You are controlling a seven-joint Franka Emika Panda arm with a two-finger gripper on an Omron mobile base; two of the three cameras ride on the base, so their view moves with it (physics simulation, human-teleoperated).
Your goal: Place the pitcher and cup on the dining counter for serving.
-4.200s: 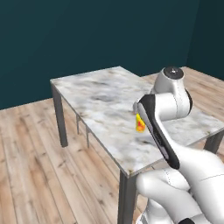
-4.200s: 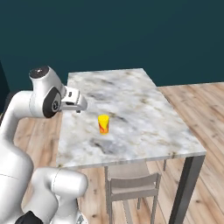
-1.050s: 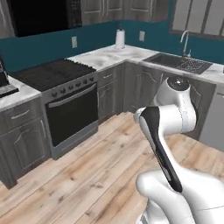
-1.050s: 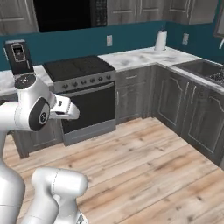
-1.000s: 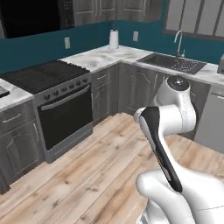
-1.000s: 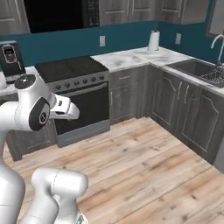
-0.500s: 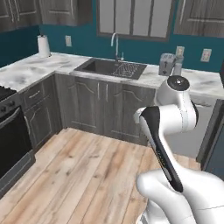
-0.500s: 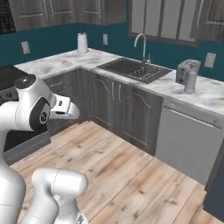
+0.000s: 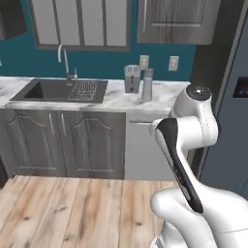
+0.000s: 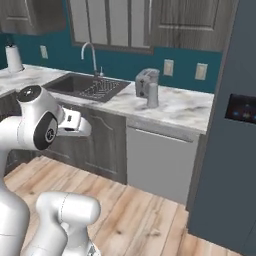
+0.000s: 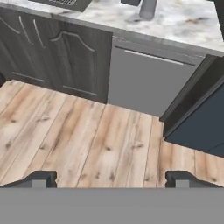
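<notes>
Two dark fingers [image 11: 43,178] rise at the bottom of the hand view, spread wide apart with nothing between them, above pale wood floor [image 11: 87,144]; the gripper [image 11: 111,179] hangs in the air well short of the cabinets and touches nothing.

The pitcher [image 9: 147,85], a slim grey cylinder with a darker lid, stands upright on the marble kitchen counter [image 9: 116,99] against the teal wall; just beside it, on its left in both base views, sits the boxy grey toaster [image 9: 131,79]; the two are close, and whether they touch cannot be told. In the right base view the pitcher [image 10: 152,95] stands slightly in front of the toaster [image 10: 145,82]; in the hand view its base [image 11: 148,8] shows at the top edge.

Left of them the dark sink [image 9: 60,90] is sunk into the marble, with a curved faucet [image 9: 64,58] behind it; below the pitcher is a pale grey dishwasher front [image 9: 141,151], flanked by dark cabinet doors [image 9: 63,145]; a tall dark fridge [image 10: 227,130] stands to the right.
</notes>
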